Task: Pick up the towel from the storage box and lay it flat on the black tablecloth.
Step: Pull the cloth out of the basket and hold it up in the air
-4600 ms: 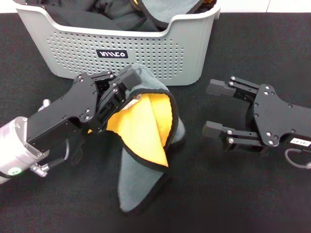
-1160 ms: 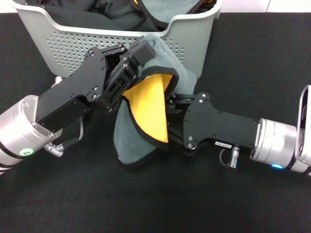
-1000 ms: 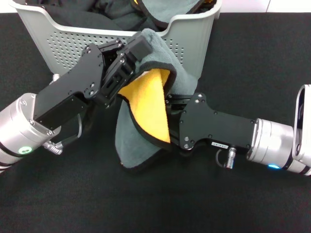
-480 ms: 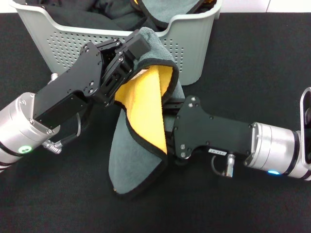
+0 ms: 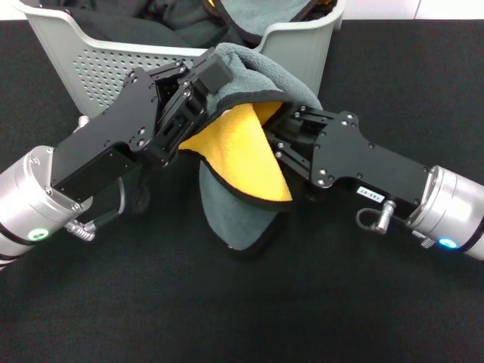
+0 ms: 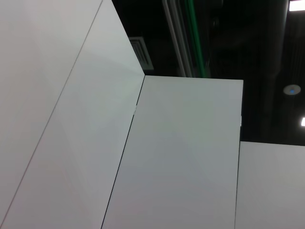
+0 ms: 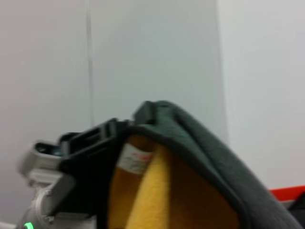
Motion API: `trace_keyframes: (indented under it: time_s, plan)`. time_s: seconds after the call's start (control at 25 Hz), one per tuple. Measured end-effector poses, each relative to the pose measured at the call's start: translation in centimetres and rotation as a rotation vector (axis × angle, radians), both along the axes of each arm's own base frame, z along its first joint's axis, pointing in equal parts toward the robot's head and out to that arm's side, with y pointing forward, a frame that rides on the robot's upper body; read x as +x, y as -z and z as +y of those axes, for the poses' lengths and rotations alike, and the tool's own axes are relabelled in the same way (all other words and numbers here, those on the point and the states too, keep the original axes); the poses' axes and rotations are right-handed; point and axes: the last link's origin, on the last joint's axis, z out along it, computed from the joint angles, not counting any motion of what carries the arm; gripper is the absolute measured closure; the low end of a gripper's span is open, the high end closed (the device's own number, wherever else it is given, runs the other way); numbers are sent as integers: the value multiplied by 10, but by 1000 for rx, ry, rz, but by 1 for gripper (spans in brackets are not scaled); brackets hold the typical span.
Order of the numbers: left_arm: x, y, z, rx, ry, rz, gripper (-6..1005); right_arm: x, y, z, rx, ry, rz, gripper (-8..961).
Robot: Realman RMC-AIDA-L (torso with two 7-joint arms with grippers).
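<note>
Gripping the towel at its top edge, the left gripper holds it off the cloth just in front of the box, jaws clamped on the grey fold. The right gripper comes in from the opposite side and is pushed into the same bunch lower down; its tips are buried in the fabric, so whether it has closed on an edge cannot be told. Between the two grippers the towel hangs folded on itself, yellow face showing inside, grey outside, its long axis running downward with the lowest tip near or touching the tablecloth. In the right wrist view the white tag sits just beside the left gripper. Spreading, I judge, depends on the grippers drawing apart sideways, each with its own corner; the left has its hold, and the right's cannot be judged from here. The box behind holds black cloths and what looks like another grey, black-trimmed towel at its rim.
</note>
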Motion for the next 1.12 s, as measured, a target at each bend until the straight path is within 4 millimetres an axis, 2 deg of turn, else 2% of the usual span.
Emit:
trace_keyframes:
  time_s: [0.56,1.12]
  plan:
    - [0,2,-1,-10,1,4,977,14,-3,12,7,136,11,635]
    - [2,4,0,-14,3,8,977,-1,9,0,-65,61,3,636]
